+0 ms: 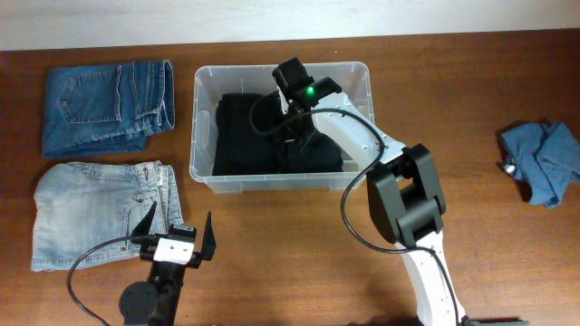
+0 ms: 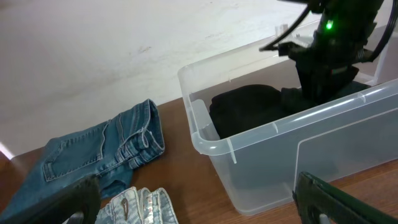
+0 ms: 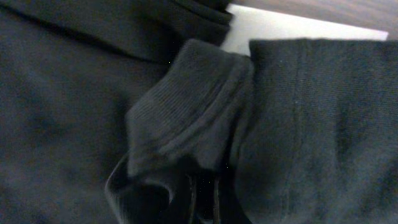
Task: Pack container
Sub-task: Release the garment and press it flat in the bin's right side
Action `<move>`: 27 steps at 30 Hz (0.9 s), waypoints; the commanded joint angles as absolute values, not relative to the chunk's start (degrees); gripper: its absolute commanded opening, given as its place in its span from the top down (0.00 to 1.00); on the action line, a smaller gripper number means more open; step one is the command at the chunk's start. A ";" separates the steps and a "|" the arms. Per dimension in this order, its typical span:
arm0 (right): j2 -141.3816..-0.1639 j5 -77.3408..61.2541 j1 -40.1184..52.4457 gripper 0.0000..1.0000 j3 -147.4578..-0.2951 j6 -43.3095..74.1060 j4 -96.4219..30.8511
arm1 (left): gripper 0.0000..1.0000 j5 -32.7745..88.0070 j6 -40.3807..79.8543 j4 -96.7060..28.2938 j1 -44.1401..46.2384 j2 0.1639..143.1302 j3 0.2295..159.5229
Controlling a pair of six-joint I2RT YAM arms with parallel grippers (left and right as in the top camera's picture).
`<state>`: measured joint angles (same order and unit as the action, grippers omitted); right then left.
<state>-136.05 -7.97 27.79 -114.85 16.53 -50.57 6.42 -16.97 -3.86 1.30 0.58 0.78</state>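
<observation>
Right hand (image 1: 294, 140): lowered inside the container (image 1: 272, 185), jaws closed and tips down in the black clothing (image 1: 240, 131). In the wrist view a ribbed cuff (image 3: 186, 118) is bunched directly ahead of the fingers; whether any fabric is pinched between them cannot be told.

Left hand (image 1: 181, 222): jaws spread wide and holding nothing. It is raised above the front edge of the tabletop (image 1: 272, 235), in front of the container's left corner.

Container: a clear plastic bin with a rolled rim, standing upright at the centre rear of the tabletop with its long side towards the arms. The black clothing lies folded over most of its base. A white label (image 3: 298, 28) shows on the base beyond the fabric in the right wrist view.

Surroundings: dark blue jeans (image 1: 104, 104) lie folded just beside the container's left wall, at the rear left. Light-wash jeans (image 1: 95, 213) lie folded in front of them, at the front left; in the overhead view one finger of the left hand overlaps their right corner. A crumpled blue cloth (image 1: 544, 158) lies well apart, at the far right of the tabletop.
</observation>
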 commanded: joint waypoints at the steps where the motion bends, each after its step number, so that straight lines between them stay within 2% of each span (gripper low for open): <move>1: -137.38 -2.46 27.53 0.95 -114.41 17.02 -50.46 | 0.01 6.20 -17.47 -3.97 0.95 0.30 0.49; 15: -136.94 -2.31 26.70 0.94 -114.45 17.02 -47.07 | 0.01 6.20 -17.45 -3.97 0.95 0.30 0.49; 18: -134.76 -2.26 26.30 0.89 -115.24 17.02 -47.66 | 0.01 6.20 -17.47 -3.97 0.95 0.30 0.49; 22: -130.21 2.28 25.52 0.85 -120.27 16.99 -54.74 | 0.01 6.20 -17.45 -3.97 0.95 0.30 0.49; 27: -129.78 3.46 23.99 0.86 -122.04 16.51 -66.48 | 0.01 6.20 -17.47 -3.97 0.95 0.30 0.49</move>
<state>-132.03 1.04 25.04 -120.99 16.47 -64.66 6.44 -16.97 -3.86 1.30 0.58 0.78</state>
